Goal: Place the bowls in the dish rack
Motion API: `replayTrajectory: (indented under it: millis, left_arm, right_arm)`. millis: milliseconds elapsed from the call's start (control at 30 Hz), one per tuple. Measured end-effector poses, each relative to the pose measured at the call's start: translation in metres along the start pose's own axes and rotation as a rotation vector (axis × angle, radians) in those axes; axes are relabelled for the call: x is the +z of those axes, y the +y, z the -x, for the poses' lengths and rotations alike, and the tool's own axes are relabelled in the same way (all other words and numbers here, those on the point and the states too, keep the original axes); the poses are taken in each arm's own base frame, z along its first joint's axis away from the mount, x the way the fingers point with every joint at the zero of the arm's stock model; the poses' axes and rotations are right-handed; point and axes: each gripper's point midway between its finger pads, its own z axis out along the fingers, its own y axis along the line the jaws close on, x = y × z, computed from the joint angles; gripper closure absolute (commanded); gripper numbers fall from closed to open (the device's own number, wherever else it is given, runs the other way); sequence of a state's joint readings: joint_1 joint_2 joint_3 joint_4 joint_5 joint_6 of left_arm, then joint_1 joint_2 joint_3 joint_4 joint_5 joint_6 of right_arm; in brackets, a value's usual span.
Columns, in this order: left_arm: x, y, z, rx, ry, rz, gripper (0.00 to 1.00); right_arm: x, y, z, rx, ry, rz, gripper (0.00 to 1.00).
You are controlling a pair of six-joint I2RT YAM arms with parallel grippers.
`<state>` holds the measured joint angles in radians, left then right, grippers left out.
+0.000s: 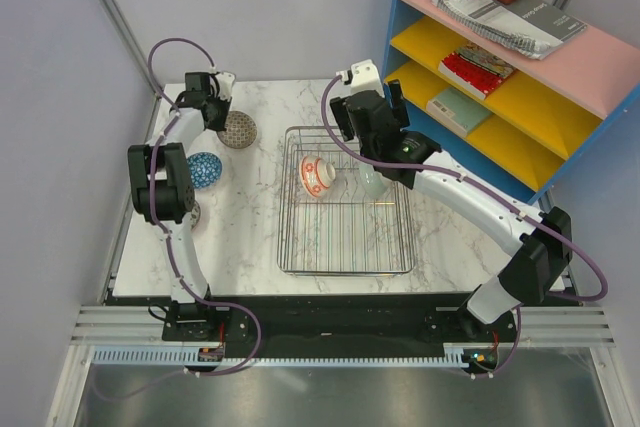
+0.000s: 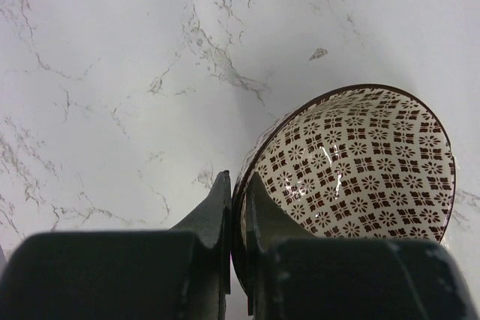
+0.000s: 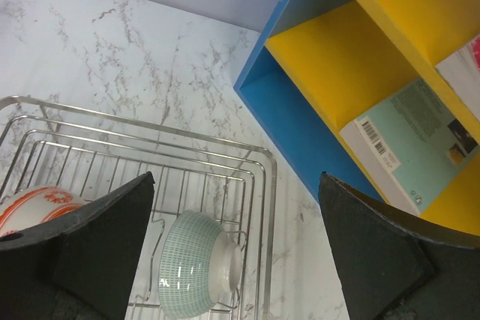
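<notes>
A brown-and-white patterned bowl sits tilted on the marble table at the back left. My left gripper is shut on its left rim, one finger inside and one outside. A blue bowl lies nearer, and a grey bowl peeks out from under the left arm. In the dish rack a red-orange bowl and a pale teal bowl stand on edge. My right gripper hangs open above the rack's far right corner, holding nothing.
A blue shelf unit with yellow and pink shelves holding books stands to the right of the rack, close to the right arm. Walls enclose the table at the left and back.
</notes>
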<state>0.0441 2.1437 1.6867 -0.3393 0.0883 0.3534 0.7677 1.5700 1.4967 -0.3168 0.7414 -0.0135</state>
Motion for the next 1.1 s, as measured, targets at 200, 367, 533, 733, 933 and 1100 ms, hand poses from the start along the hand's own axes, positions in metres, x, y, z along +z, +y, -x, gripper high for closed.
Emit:
replayTrajectory:
  millis: [200, 367, 533, 733, 933, 1100]
  left_arm:
    - [-0.020, -0.017, -0.004, -0.017, 0.032, -0.088, 0.98]
    - [-0.085, -0.050, 0.023, -0.043, -0.070, -0.237, 0.98]
    - [-0.183, -0.100, 0.066, 0.007, -0.281, -0.418, 0.98]
    - [-0.266, -0.174, 0.081, 0.111, -0.433, -0.656, 0.98]
    - [-0.269, -0.212, 0.057, 0.127, -0.388, -0.778, 0.98]
    - [-0.266, -0.219, 0.049, 0.125, -0.365, -0.798, 0.98]
  right_arm:
    - [0.000, 0.018, -0.009, 0.009, 0.037, 0.125, 0.02]
    - [0.003, 0.029, -0.015, 0.052, 0.076, 0.254, 0.02]
    - [0.005, 0.040, -0.022, 0.136, 0.126, 0.414, 0.02]
    - [-0.012, 0.055, -0.014, 0.337, 0.168, 0.703, 0.02]
    - [-0.049, 0.077, -0.011, 0.558, 0.204, 1.001, 0.02]
    - [-0.073, 0.094, -0.021, 0.684, 0.260, 1.175, 0.02]
